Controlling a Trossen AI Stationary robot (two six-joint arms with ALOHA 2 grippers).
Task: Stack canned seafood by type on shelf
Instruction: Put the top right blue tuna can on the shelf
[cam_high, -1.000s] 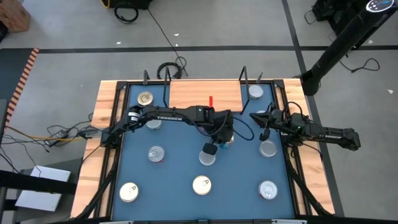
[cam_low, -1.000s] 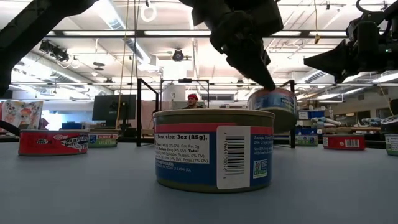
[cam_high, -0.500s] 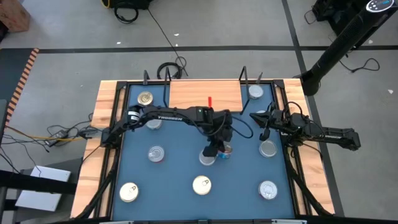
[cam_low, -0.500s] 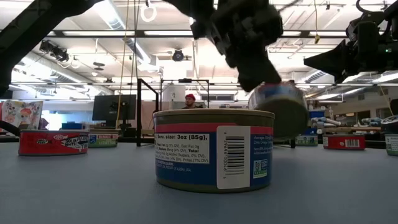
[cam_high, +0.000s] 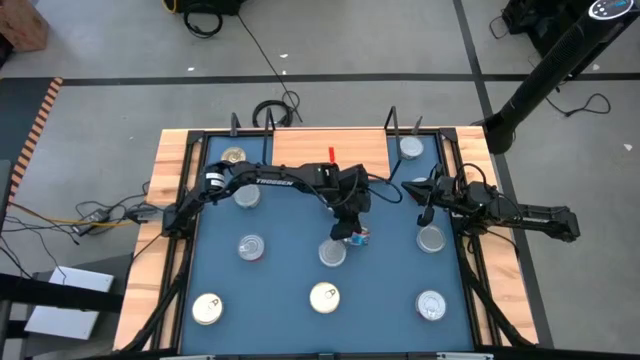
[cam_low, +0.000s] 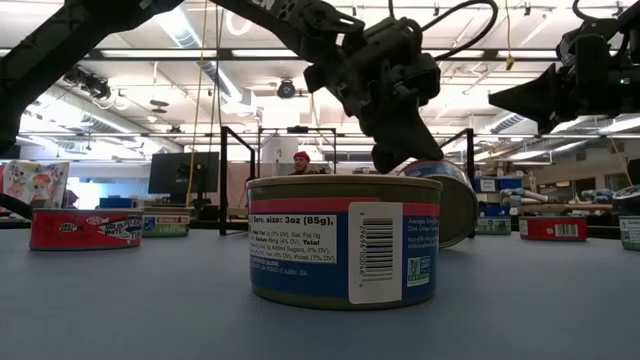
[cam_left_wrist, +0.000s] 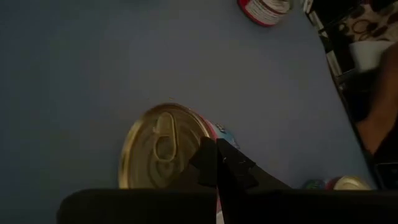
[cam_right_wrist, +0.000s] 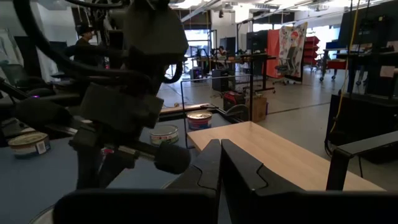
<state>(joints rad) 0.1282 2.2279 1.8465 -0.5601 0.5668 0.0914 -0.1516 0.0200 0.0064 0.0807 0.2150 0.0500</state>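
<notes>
Light-wood shelf board with black wire end frames (cam_high: 330, 150) lay bare at the table's far edge. Left gripper (cam_high: 350, 234) was clenched empty, fingertips against a tilted gold-topped, blue-and-red round tin (cam_left_wrist: 163, 146) mid-table, beside another tin (cam_high: 332, 252). Right gripper (cam_high: 422, 213) hung clenched, empty.

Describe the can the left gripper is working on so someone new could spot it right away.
Start at the light-wood shelf along the blue table's far edge and come toward the table's middle. There the left gripper, fingers shut, presses against a tilted can. Unlike the cans lying flat around it, it leans on edge, showing its blue and red side.
</notes>
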